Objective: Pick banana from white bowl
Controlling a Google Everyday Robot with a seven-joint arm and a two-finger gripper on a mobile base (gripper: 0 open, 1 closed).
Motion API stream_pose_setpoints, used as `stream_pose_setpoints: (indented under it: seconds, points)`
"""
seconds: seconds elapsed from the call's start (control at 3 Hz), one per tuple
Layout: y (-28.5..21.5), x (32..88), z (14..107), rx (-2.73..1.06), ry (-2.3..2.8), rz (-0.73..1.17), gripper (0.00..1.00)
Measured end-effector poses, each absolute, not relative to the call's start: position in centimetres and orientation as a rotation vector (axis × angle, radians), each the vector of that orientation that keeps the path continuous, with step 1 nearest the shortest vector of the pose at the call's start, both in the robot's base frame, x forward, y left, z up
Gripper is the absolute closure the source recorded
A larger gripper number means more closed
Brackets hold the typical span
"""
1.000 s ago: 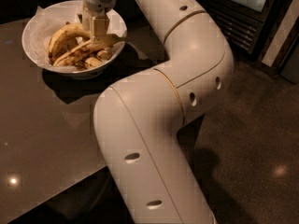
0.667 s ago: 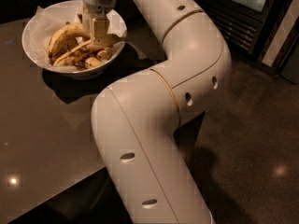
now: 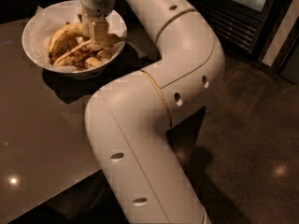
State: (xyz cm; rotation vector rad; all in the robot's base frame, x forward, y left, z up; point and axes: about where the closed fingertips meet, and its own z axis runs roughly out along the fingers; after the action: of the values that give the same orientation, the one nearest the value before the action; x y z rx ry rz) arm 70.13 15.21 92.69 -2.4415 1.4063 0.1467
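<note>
Gripper (image 3: 98, 38) down inside bowl (image 3: 33, 48); banana (image 3: 74, 51) crosses directly beneath it. Cannot tell grip state.

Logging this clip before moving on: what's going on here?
The robot's arm reaches across the dark table, and its gripper is down inside the white bowl, right at the banana. That long, speckled banana appears to lie in the bowl, not yet lifted out. A shorter curved banana and some small pieces sit beside it. Whether the gripper has actually closed on the fruit cannot be told from this view.
</note>
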Motion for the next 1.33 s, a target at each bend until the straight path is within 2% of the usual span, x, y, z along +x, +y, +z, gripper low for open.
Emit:
stream_pose_setpoints:
  seconds: [1.33]
  points:
    - [15.2,70.5,90.4,-2.538,1.389,0.116,0.46]
